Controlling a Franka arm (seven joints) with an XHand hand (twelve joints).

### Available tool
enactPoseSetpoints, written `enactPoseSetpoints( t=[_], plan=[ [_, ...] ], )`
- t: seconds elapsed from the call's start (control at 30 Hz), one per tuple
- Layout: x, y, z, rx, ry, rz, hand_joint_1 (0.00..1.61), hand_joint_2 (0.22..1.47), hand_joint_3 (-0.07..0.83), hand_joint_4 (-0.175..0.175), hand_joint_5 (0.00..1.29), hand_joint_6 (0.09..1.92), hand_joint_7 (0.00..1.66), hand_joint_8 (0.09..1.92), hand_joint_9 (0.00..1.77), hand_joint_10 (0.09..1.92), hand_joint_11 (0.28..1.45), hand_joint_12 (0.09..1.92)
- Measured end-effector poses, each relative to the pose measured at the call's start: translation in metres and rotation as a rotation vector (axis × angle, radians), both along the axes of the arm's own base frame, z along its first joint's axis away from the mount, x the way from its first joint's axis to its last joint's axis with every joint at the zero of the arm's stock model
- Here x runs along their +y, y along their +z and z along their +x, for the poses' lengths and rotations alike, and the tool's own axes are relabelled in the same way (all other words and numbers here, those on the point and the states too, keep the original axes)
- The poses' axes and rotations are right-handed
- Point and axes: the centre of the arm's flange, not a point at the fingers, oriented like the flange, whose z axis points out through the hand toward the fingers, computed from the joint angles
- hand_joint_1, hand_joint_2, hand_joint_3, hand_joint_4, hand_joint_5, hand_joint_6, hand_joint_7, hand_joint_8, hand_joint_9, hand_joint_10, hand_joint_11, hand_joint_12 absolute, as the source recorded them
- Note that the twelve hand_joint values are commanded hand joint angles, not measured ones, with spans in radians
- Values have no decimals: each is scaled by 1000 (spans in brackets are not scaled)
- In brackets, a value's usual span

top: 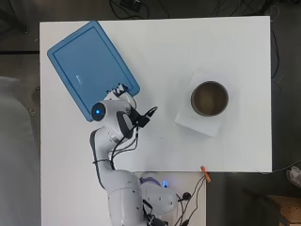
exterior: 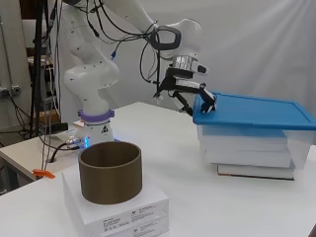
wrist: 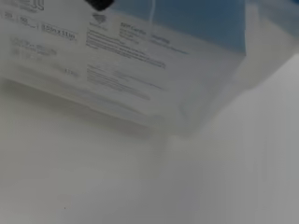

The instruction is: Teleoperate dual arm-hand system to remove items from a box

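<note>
the hand (exterior: 190,91), fingers curled on the blue lid's (exterior: 256,111) left corner, should probably lift it straight up, keeping the box (exterior: 296,143) still.

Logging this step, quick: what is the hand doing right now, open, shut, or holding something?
Hand: fingers curled over the near edge of the blue plastic lid on the clear storage box; the lid is not yet lifted.

A brown cylinder (exterior: 110,172) stands on white paper reams (exterior: 118,210).
</note>
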Motion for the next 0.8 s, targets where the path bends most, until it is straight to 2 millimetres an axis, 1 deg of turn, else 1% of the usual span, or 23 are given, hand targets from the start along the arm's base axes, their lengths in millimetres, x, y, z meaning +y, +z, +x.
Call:
enactPoseSetpoints(
  t=[0.03,0.1,0.17,0.2,0.23,0.27,0.3,0.33,0.37,0.4,0.43,0.5,0.53,0.57,0.6,0.63,0.67,0.7,0.73,0.77,0.8],
  plan=[
    [2,9,1,-7,-4,-16,1329,1275,8,175,512,1920,617,1654,748,1633,558,1297],
    [13,37,2,-62,1,-58,1133,1236,-1,175,558,1920,686,1833,802,1783,575,1379],
    [21,54,2,-113,47,-117,1047,1214,-4,175,586,1920,725,1914,834,1849,582,1431],
    [26,65,1,-158,88,-160,1049,1245,19,120,568,1831,714,1796,802,1802,566,1367],
    [30,76,3,-207,118,-174,1145,1254,18,7,557,1796,708,1628,799,1604,557,1214],
    [31,85,6,-241,138,-173,1226,1244,7,-69,575,1740,734,1471,824,1402,553,1021],
    [33,98,12,-274,159,-165,1276,1229,7,-111,592,1693,759,1364,851,1262,579,812],
    [34,115,20,-309,175,-161,1301,1224,3,-124,594,1672,765,1339,870,1183,611,718],
    [37,134,28,-348,190,-163,1314,1221,2,-131,594,1664,769,1328,882,1136,627,661],
    [42,158,35,-401,205,-164,1325,1211,4,-148,604,1654,784,1279,898,1096,641,545],
    [49,188,42,-470,222,-157,1328,1214,4,-161,594,1652,779,1248,893,1101,665,428],
    [60,239,49,-584,273,-137,1331,1220,1,-172,564,1621,773,1240,888,1140,716,259],
    [63,253,51,-618,303,-127,1333,1221,1,-174,555,1585,776,1246,888,1173,735,223],
    [63,261,52,-638,338,-112,1343,1205,-3,-175,575,1484,813,1209,935,1176,772,227],
    [60,261,54,-642,373,-94,1295,1205,-5,-163,610,1406,871,1194,993,1050,805,280],
    [56,255,58,-631,407,-74,1259,1200,1,-158,643,1344,917,1184,1054,915,785,447],
    [53,242,62,-600,450,-52,1237,1201,3,-157,660,1309,939,1189,1093,836,735,642],
    [53,229,63,-566,499,-30,1226,1204,2,-160,665,1293,948,1200,1112,793,688,786],
    [53,215,62,-533,548,-12,1220,1207,1,-164,666,1288,952,1206,1118,769,652,867],
    [54,195,62,-488,609,16,1217,1208,0,-165,664,1289,954,1206,1126,721,633,876],
    [56,183,61,-457,643,40,1216,1208,0,-165,664,1291,959,1198,1139,658,628,848]
  ],
)
